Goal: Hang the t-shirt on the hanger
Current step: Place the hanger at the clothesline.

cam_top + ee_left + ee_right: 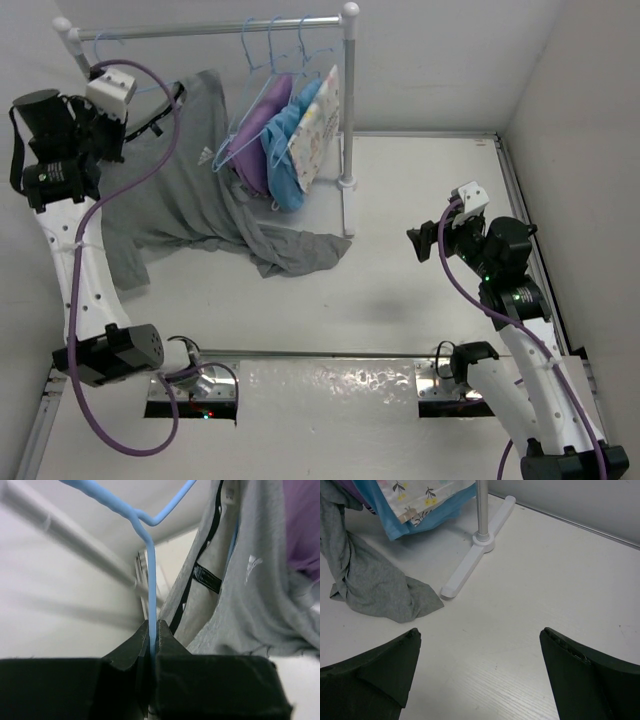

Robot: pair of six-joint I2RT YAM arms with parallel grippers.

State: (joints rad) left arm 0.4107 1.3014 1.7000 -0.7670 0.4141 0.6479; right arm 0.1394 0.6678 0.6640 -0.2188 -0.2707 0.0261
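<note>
The grey t-shirt (190, 190) hangs at the left end of the rack, and its lower part trails onto the table (300, 250). My left gripper (138, 122) is raised by the collar and shut on the light-blue wire hanger (151, 580). The wire runs up from between the fingertips (151, 630) to the twisted neck. The shirt's neck opening with black tape (210, 575) hangs just right of it. The hanger's hook (112, 48) shows near the rail's left end. My right gripper (425, 243) is open and empty over bare table (479, 640). The shirt's hem (370, 585) lies to its far left.
A white clothes rack (348, 100) stands at the back, with its foot (475, 560) on the table. Purple (262, 120), light-blue (290, 150) and floral (318, 125) garments hang on other blue hangers at its right end. Walls close in at the back and right.
</note>
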